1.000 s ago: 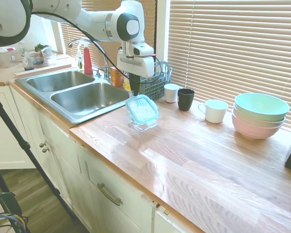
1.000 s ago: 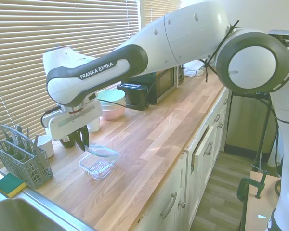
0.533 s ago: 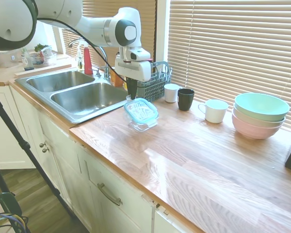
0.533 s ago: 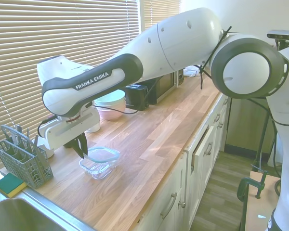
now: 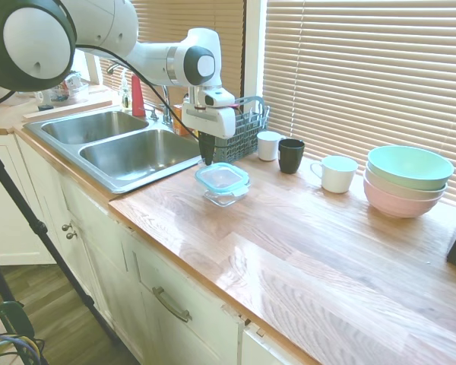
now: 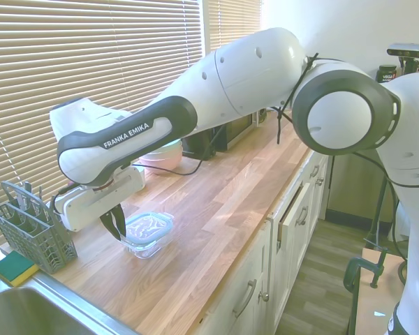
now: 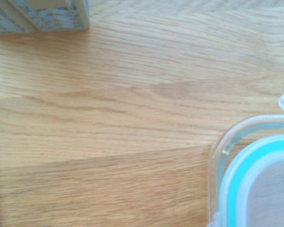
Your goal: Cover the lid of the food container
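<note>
A kitchen with closed window blinds frames a long wooden countertop (image 5: 304, 236) that runs beside a double steel sink (image 5: 118, 144). On the counter, the food container (image 5: 223, 195) stands near the sink's corner, and the lid (image 5: 223, 177) sits tilted and off-centre over it, its teal rim not yet lined up with the glass walls. In the second exterior view the same pair shows as a clear dish (image 6: 148, 241) under the teal-edged lid (image 6: 149, 224).

The gripper (image 5: 207, 154) hangs at about 11 o'clock from the container in the first exterior view, just beside the lid's edge and between the container and the grey utensil basket (image 5: 239, 131). From the other side the gripper (image 6: 114, 227) sits at 9 o'clock of the dish, its dark fingers pointing down close together; whether they pinch the lid's rim or stand just clear of it I cannot tell.

At 2 o'clock from the container stand a white cup (image 5: 269, 144), a black cup (image 5: 291, 155) and a white mug (image 5: 337, 173), with stacked pastel bowls (image 5: 406, 179) further along at 3 o'clock.

The wrist view shows bare wood grain, a corner of the basket (image 7: 40, 16), and the lid's teal rim (image 7: 255, 175) not lined up with the container's glass edge (image 7: 222, 151).
</note>
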You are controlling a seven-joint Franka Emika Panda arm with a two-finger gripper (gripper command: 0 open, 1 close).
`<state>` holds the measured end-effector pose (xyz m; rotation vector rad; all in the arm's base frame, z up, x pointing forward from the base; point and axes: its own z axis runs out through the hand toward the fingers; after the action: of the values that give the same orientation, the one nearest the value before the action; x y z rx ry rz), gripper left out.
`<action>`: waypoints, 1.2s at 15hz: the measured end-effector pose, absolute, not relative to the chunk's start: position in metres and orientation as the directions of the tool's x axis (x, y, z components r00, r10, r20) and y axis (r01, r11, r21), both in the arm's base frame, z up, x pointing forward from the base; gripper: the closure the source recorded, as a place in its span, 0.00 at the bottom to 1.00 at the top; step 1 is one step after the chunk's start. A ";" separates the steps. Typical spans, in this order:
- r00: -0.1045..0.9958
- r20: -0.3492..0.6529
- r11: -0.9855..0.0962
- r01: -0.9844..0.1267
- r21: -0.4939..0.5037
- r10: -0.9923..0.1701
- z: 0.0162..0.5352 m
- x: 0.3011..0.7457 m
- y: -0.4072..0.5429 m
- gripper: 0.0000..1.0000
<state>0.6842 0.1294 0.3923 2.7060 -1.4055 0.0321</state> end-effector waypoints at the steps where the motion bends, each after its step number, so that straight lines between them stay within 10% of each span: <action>1: 0.576 0.060 -0.572 -0.817 0.074 -0.815 0.391 0.684 0.130 0.00; 18: 0.562 0.085 -0.558 -0.827 0.065 -0.823 0.395 0.692 0.125 0.00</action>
<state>0.6925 0.1249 0.3954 2.6893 -1.4246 0.0679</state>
